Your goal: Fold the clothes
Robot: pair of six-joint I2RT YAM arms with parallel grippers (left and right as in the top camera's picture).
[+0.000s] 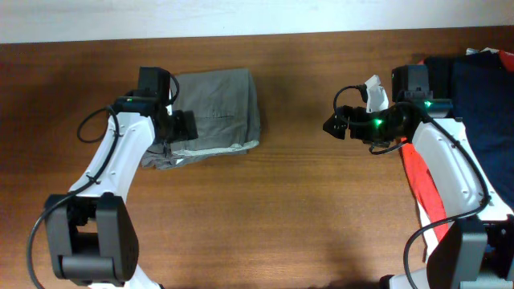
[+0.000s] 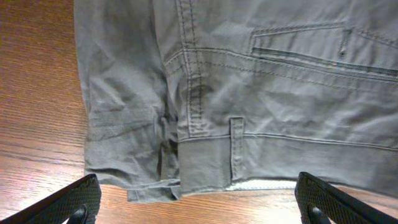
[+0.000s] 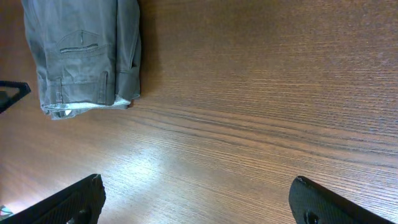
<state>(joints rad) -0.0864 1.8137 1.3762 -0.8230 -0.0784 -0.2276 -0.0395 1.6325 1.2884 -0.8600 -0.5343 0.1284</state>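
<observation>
1. Khaki-grey woven shorts (image 1: 217, 108), folded into a compact wrinkled bundle, lie on the left half of the brown wooden table (image 1: 305, 209).
2. In the overhead view the bundle's long axis runs roughly left to right, slightly tilted. The waistband edge, with its paler lining showing, faces the robot's side of the table.
3. The left wrist view shows the waistband, a belt loop and a stitched centre seam nearest the camera, with a welt pocket farther off.
4. The left gripper (image 2: 198, 182) sits at the left end of the bundle. Its fingers are spread wide at the waistband edge and hold nothing; whether they touch the cloth cannot be told.
5. The right gripper (image 3: 196, 182) hangs over bare wood, well apart from the shorts, which lie off to its side. Its fingers are likewise parted and hold nothing.
6. A pile of dark blue, red and white garments (image 1: 482, 88) lies at the table's right edge, beside the right arm.
</observation>
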